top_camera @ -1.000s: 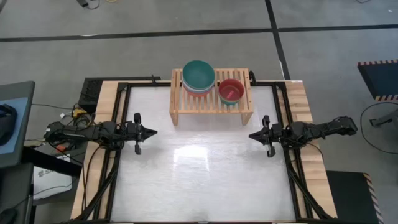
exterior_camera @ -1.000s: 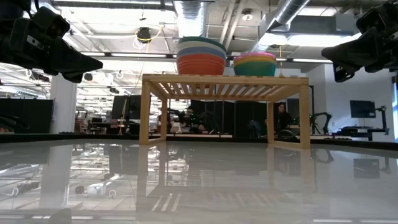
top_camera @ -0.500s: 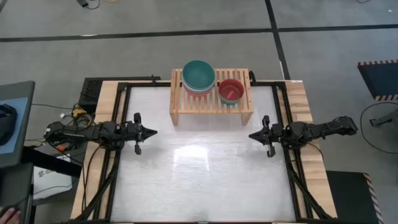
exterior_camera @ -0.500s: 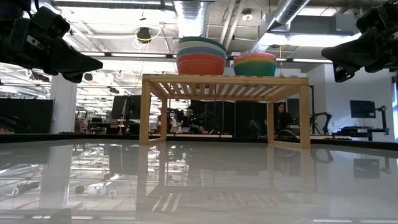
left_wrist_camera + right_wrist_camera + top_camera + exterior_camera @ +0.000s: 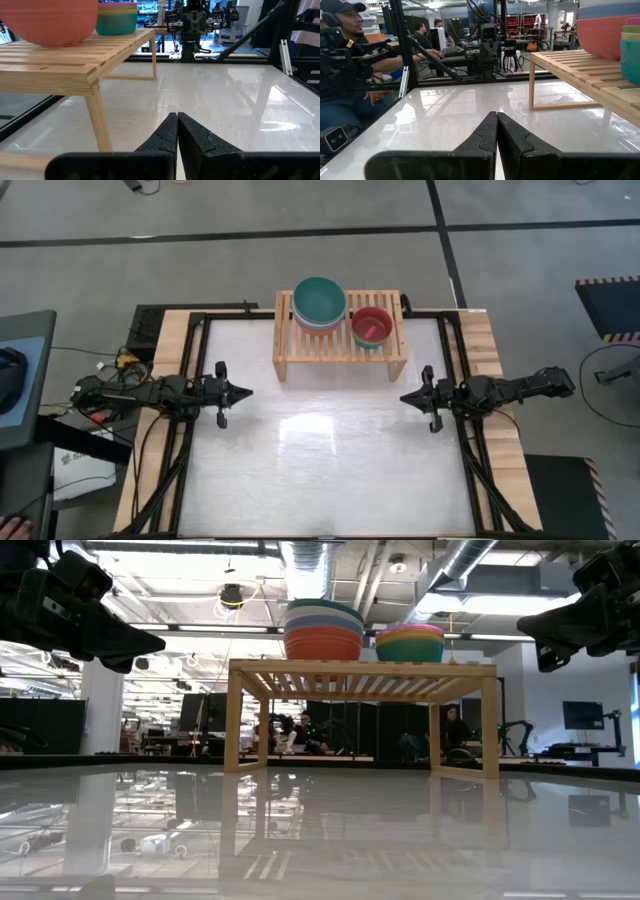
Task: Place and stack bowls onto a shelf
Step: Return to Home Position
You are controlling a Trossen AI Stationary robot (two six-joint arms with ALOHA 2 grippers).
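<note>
The light-wood shelf [image 5: 340,336] stands on its two side legs at the table's far middle. On its slatted top sit two stacks of bowls: a taller stack topped by a teal green bowl [image 5: 319,299] on the left, with a red-orange bowl [image 5: 322,643] low in it, and a shorter stack topped by a red bowl [image 5: 372,325] on the right. My left gripper [image 5: 247,392] hovers shut near the table's left edge, above the surface. My right gripper [image 5: 404,397] hovers shut near the right edge. Both point toward the table's middle.
The white glossy tabletop [image 5: 320,460] lies between the two arms and in front of the shelf. Black frame rails [image 5: 190,430] run along the table's sides. People sit at desks beyond the table, seen in the right wrist view [image 5: 350,60].
</note>
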